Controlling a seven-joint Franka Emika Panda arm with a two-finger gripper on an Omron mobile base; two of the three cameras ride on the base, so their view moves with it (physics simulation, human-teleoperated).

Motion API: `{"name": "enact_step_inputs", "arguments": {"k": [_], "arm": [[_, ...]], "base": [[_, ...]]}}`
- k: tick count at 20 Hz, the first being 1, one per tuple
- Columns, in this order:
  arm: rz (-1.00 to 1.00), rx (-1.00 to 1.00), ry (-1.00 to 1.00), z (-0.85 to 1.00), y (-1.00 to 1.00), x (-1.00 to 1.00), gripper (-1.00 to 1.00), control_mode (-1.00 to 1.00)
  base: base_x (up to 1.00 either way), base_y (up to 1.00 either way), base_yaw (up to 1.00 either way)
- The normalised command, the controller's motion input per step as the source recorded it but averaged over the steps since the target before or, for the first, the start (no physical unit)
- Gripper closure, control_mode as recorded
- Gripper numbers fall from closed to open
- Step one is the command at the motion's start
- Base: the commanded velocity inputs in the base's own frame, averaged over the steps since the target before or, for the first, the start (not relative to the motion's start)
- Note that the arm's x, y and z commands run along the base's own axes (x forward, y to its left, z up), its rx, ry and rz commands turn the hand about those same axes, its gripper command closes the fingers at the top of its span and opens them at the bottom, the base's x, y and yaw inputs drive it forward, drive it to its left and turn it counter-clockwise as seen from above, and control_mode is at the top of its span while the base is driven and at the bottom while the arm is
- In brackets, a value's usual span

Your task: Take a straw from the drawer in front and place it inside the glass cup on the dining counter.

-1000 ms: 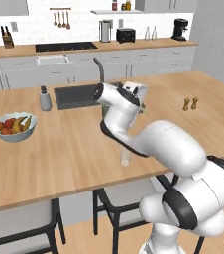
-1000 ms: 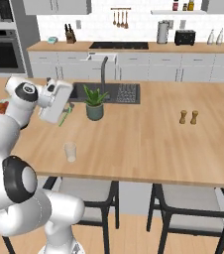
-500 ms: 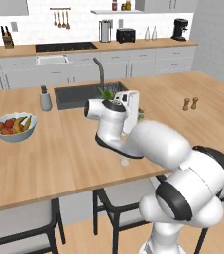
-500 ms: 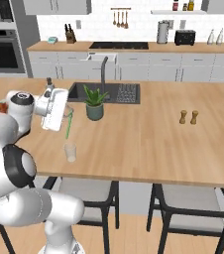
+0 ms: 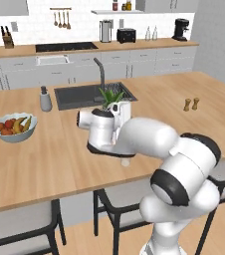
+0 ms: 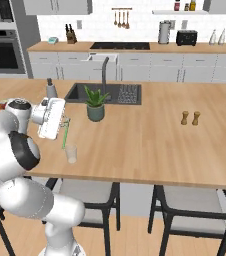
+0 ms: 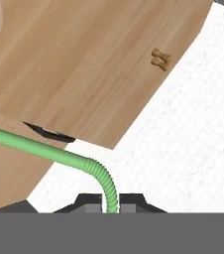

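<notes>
Claw (image 6: 65, 121) clenched on the green straw (image 6: 64, 136), which hangs just above the glass cup (image 6: 71, 153) beside the counter's (image 6: 150, 145) near edge; open wood lies beyond.

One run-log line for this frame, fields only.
phase: carry | hand: shut on straw | straw: hanging above glass cup, not in it | cup: upright on dining counter

No text, label, brand, number or sign can be read anywhere in these pictures; the appliances, cabinet fronts and bottles along the back wall carry no legible markings.
</notes>
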Motion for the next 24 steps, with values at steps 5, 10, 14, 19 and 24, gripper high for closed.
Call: {"name": "enact_step_inputs", "arguments": {"k": [5, 10, 14, 19, 24], "arm": [[-0.04, -0.11, 0.03, -0.16, 0.00, 0.38, 1.00, -1.00], [0.00, -0.04, 0.00, -0.02, 0.00, 0.38, 1.00, -1.00], [0.00, -0.03, 0.02, -0.19, 0.06, 0.34, 1.00, -1.00], [0.00, -0.03, 0.02, -0.26, 0.16, 0.24, 1.00, -1.00], [0.00, -0.01, 0.00, -0.23, 0.12, 0.27, 1.00, -1.00]], "base": [[0.00, 0.00, 0.00], [0.00, 0.00, 0.00], [0.00, 0.00, 0.00], [0.00, 0.00, 0.00], [0.00, 0.00, 0.00]]}}
